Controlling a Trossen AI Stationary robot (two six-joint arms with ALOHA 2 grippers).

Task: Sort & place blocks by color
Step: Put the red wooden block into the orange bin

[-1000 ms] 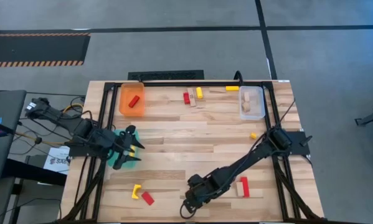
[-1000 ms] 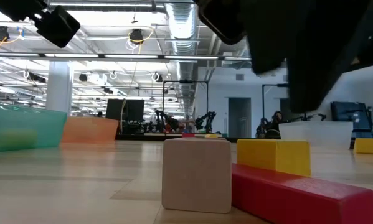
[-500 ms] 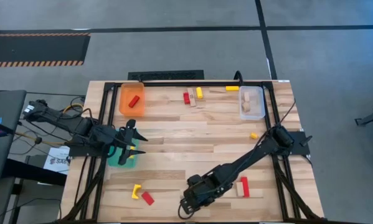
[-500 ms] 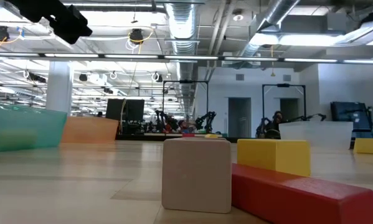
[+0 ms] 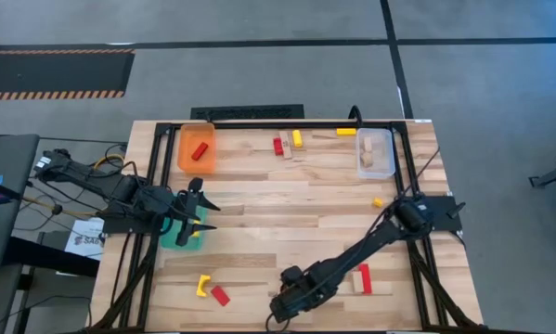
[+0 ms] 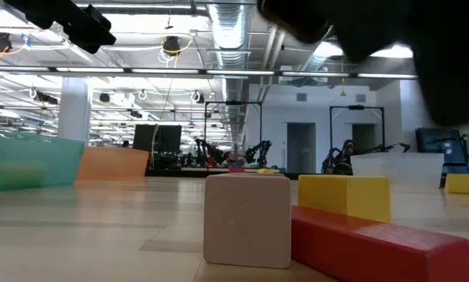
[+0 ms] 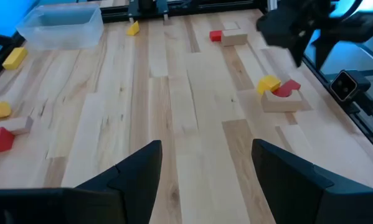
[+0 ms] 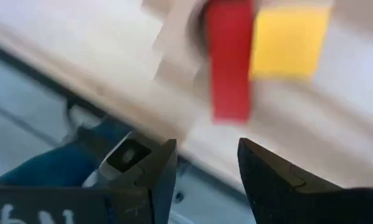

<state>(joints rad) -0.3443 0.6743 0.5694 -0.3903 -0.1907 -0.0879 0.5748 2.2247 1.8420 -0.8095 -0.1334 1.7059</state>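
Blocks of red, yellow and pale wood lie scattered near the edges of the wooden bench (image 5: 287, 209), leaving its middle bare: a yellow angle block (image 5: 202, 285) beside a red bar (image 5: 220, 296) by the near edge, a red block (image 5: 363, 277) near the right. The right gripper (image 5: 279, 309), fingers spread and empty, hangs at the near edge. The left gripper (image 5: 192, 215), also spread, hovers over the translucent teal bin (image 5: 170, 238) at the left edge.
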